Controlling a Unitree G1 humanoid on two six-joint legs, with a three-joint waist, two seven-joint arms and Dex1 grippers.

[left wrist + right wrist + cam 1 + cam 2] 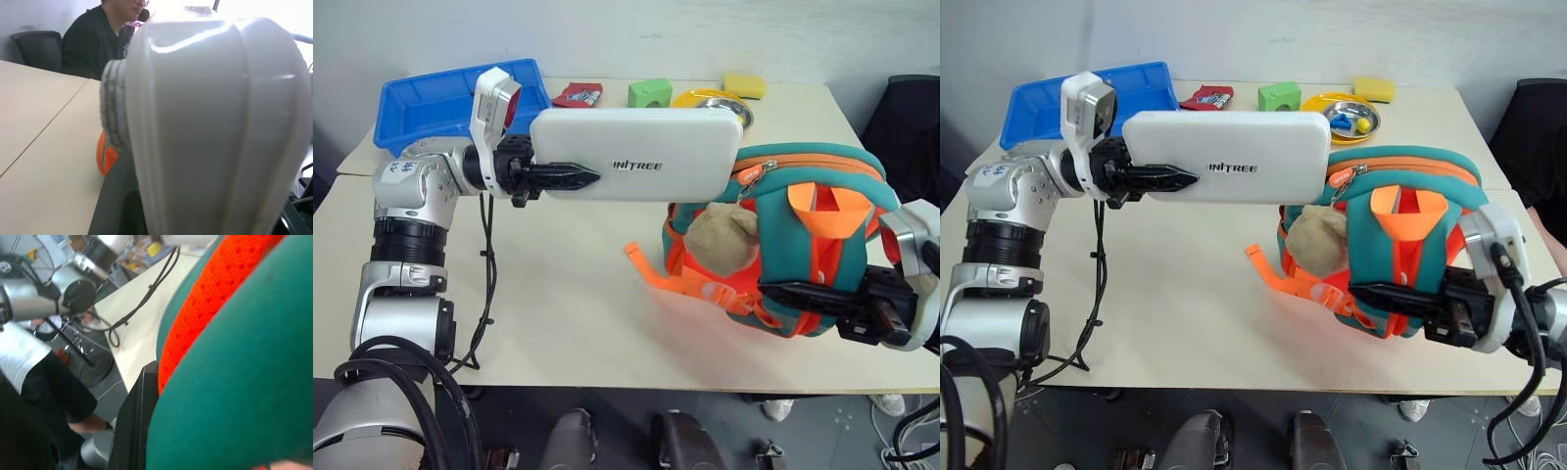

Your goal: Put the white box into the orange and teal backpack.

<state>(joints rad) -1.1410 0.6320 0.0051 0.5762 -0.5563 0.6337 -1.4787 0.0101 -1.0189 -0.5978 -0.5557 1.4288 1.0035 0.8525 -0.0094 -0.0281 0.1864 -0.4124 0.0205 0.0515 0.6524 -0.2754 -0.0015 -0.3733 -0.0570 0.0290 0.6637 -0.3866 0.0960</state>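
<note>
Holding the flat white rounded plastic box (636, 154) level by one end, the left gripper (570, 177) jaws are clamping it; its far end is reaching the orange-and-teal fabric backpack (822, 196) top, right gripper (800, 295) jaws pinching the pack's lower edge above the tabletop (578, 304).

The white box (1224, 170) carries small dark lettering on its broad face, reading "UNITREE" (the first letter shows only as a thin stroke, so "INITREE" is what shows plainly). A white sticker (399, 168) on the left arm bears blue handwriting that is too small to read. The red packet (578, 94) at the far edge of the table (568, 294) has print on it that cannot be made out either.
</note>
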